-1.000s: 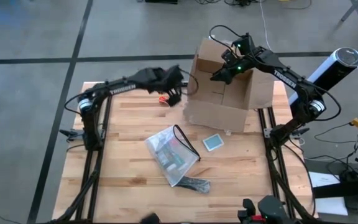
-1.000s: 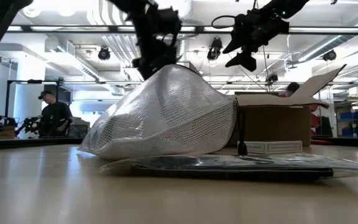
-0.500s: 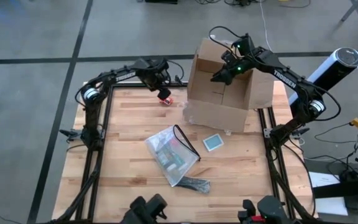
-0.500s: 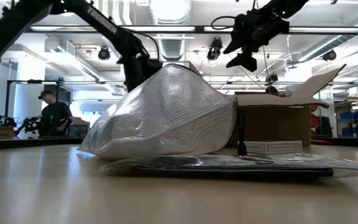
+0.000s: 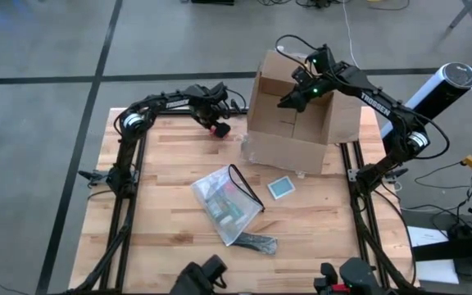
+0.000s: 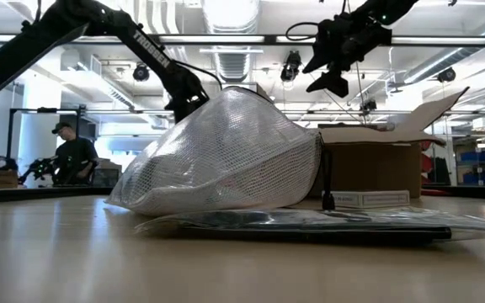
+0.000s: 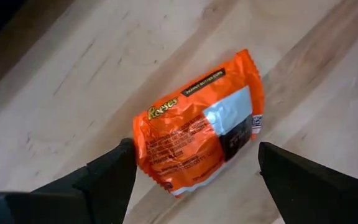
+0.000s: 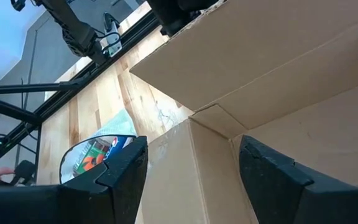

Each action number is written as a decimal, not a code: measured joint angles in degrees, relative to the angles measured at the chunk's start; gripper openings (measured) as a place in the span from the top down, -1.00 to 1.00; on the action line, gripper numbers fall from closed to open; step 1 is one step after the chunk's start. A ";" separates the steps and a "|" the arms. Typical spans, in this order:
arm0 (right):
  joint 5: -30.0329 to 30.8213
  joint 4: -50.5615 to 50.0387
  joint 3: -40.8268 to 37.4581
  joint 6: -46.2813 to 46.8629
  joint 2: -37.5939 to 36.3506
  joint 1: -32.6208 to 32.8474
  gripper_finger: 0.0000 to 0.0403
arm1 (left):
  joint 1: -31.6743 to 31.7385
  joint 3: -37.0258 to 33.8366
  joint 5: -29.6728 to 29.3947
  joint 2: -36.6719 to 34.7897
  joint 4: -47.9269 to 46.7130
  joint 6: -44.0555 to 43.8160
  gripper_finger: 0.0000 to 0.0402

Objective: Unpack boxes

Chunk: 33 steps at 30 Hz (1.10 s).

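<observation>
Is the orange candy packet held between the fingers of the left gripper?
No. In the left wrist view the orange candy packet lies flat on the wooden table, and the left gripper is open around it without touching.

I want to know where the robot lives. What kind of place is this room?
Probably a big workshop or robot lab: bare grey concrete floor around the wooden butcher-block table, ceiling pipes and strip lights, and a person at a workbench behind.

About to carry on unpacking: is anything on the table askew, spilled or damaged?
Nothing stands out. The cardboard box sits open at the table's far edge, the mesh pouch, blue card and orange candy packet lie flat and intact.
</observation>
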 joint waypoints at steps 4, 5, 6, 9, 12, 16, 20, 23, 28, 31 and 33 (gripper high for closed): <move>0.00 0.04 0.00 -0.09 0.00 0.00 -0.05 | -0.61 0.00 0.06 0.00 0.12 0.10 -0.54; 0.02 0.06 0.00 -0.09 0.00 0.00 -0.04 | -0.76 0.00 0.06 0.00 0.21 0.18 -0.52; 0.02 0.12 0.00 -0.12 0.00 0.00 -0.04 | -0.89 0.00 0.09 0.00 0.46 0.21 -0.46; 0.02 0.16 0.00 -0.14 0.00 0.00 -0.04 | -1.36 0.00 0.22 0.00 1.40 0.21 -0.14; 0.02 0.15 0.00 -0.13 0.00 0.00 -0.04 | -1.63 0.00 1.53 0.00 2.60 0.04 0.28; 0.01 0.15 0.00 -0.13 0.00 0.00 -0.04 | -1.84 0.00 3.68 -0.22 2.70 -0.28 0.85; 0.02 0.15 0.00 -0.11 0.00 0.00 -0.04 | -2.47 0.00 5.60 -1.67 2.25 -1.08 0.95; 0.02 0.15 0.00 -0.13 0.00 0.00 -0.04 | -3.75 0.00 5.92 -4.23 -0.37 -1.08 0.98; 0.02 0.21 0.00 -0.15 0.00 0.00 -0.03 | -7.15 0.00 5.78 -11.68 -7.65 1.07 0.99; 0.02 0.30 0.00 -0.39 0.00 0.00 -0.03 | -9.89 0.00 4.95 -17.30 -8.96 1.93 1.00; 0.02 0.46 0.00 -0.51 0.00 0.00 -0.03 | -12.08 0.00 4.15 -21.15 -8.08 4.24 1.00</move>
